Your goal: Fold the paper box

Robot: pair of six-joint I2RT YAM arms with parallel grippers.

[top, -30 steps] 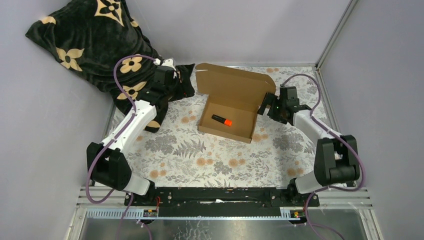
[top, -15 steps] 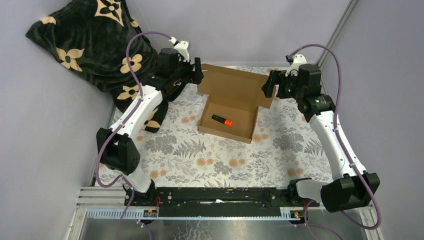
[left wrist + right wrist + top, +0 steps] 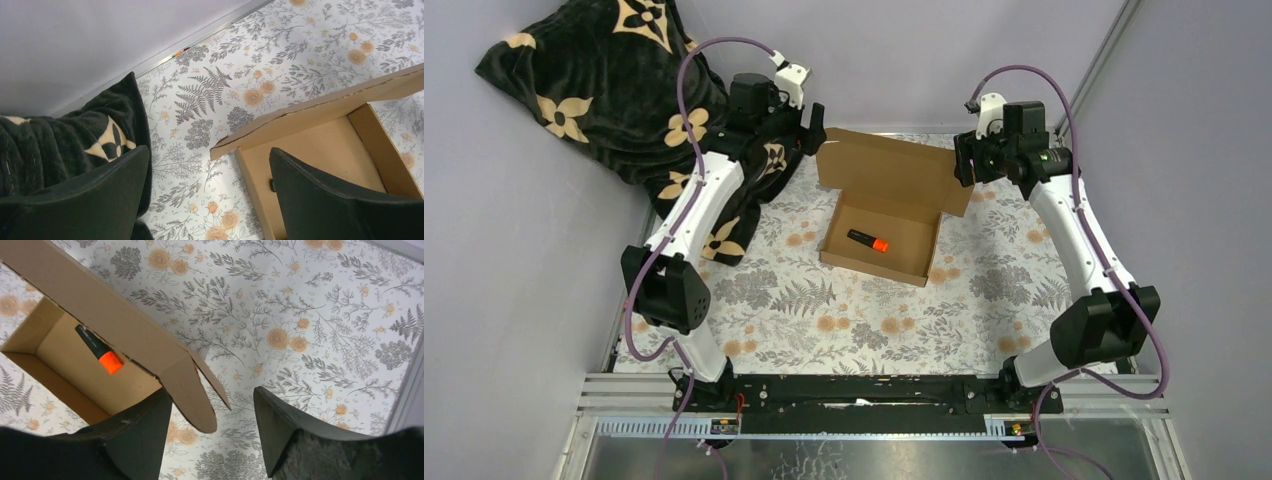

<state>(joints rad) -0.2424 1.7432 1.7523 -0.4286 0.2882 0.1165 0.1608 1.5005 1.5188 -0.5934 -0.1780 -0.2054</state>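
The paper box [image 3: 886,205] is brown cardboard and sits at the back middle of the flowered table, its tray open and its lid [image 3: 892,165] standing upright. My left gripper [image 3: 816,135] hovers open at the lid's upper left corner. In the left wrist view the gripper [image 3: 209,150] has that corner of the box [image 3: 320,145] between its wide jaws, untouched. My right gripper [image 3: 964,160] is at the lid's right end. In the right wrist view the gripper [image 3: 212,390] is open, with the lid's rounded side flap [image 3: 192,400] between its fingers, close to the left one.
An orange-and-black marker [image 3: 867,241] lies inside the tray, also in the right wrist view as the marker [image 3: 99,352]. A black flowered blanket [image 3: 604,90] is heaped at the back left, beside the left arm. Grey walls close in the back and both sides.
Both arms have risen and swung back to the lid's upper corners. The right gripper's jaws have narrowed around the lid's side flap. The box has not moved.
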